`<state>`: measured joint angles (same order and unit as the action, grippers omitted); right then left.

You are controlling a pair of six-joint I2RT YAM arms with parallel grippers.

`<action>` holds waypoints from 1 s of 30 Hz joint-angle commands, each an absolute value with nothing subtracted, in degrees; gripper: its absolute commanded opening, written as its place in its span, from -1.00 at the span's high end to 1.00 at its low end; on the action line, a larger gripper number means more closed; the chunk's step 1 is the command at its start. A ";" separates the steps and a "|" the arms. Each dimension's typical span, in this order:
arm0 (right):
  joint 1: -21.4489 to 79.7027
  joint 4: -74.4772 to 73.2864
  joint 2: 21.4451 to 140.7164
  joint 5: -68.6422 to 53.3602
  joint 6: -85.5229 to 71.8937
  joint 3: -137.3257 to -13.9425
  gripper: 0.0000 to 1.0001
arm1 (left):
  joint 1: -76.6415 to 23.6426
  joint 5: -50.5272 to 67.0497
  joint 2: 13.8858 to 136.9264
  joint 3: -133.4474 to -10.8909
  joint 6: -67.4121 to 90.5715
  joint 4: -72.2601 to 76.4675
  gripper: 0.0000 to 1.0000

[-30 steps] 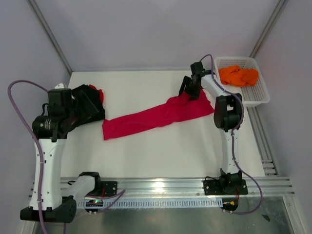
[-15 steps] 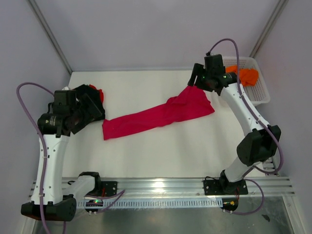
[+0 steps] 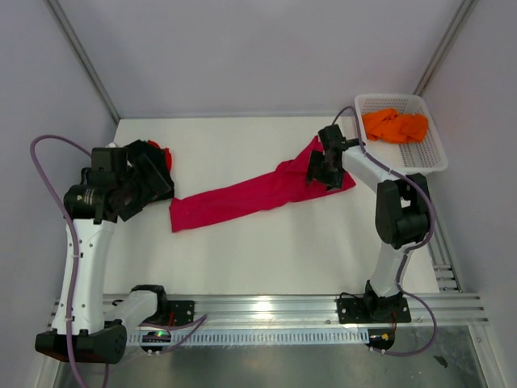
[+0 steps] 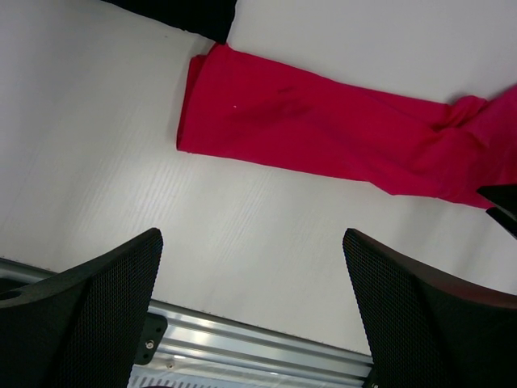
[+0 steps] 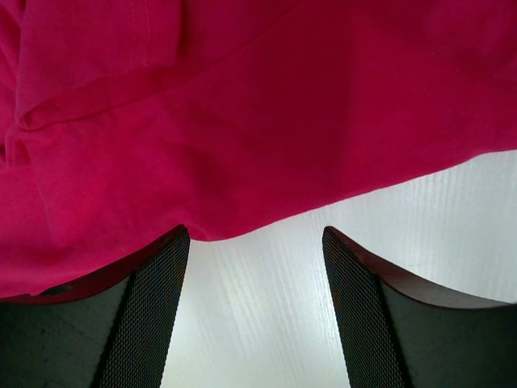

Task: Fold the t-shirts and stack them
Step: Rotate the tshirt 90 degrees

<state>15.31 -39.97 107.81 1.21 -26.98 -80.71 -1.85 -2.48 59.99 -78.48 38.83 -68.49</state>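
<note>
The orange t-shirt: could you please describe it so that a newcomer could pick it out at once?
Start at the white table and go to its far right corner, where a white plastic mesh basket stands. The crumpled orange cloth t-shirt lies inside it. It is the only garment in a container; the long crimson cloth t-shirt lies stretched out on the tabletop.

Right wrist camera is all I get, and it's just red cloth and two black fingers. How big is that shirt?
Observer: From above, the crimson t-shirt lies in a long band, from your right gripper leftward across the table.
Operator: Are there more shirts?
Observer: Yes, an orange t-shirt sits in the white basket at the far right corner.
Operator: What's the other arm doing?
Observer: The left gripper hangs open above the table, near a black t-shirt on the left side.
</note>
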 commanded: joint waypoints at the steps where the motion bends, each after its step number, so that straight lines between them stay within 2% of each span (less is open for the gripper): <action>1: 15.21 -37.62 109.42 -1.67 -28.30 -83.32 -0.42 | -1.58 -3.95 58.97 -81.38 39.02 -69.34 -0.93; 13: 15.29 -41.65 120.05 -3.95 -27.95 -96.31 -0.43 | -1.67 -9.31 59.59 -86.21 38.32 -72.86 -0.93; 30: 15.21 -51.24 133.41 -7.02 -29.09 -113.02 -0.42 | -1.58 -10.02 60.20 -87.01 39.64 -72.77 -0.93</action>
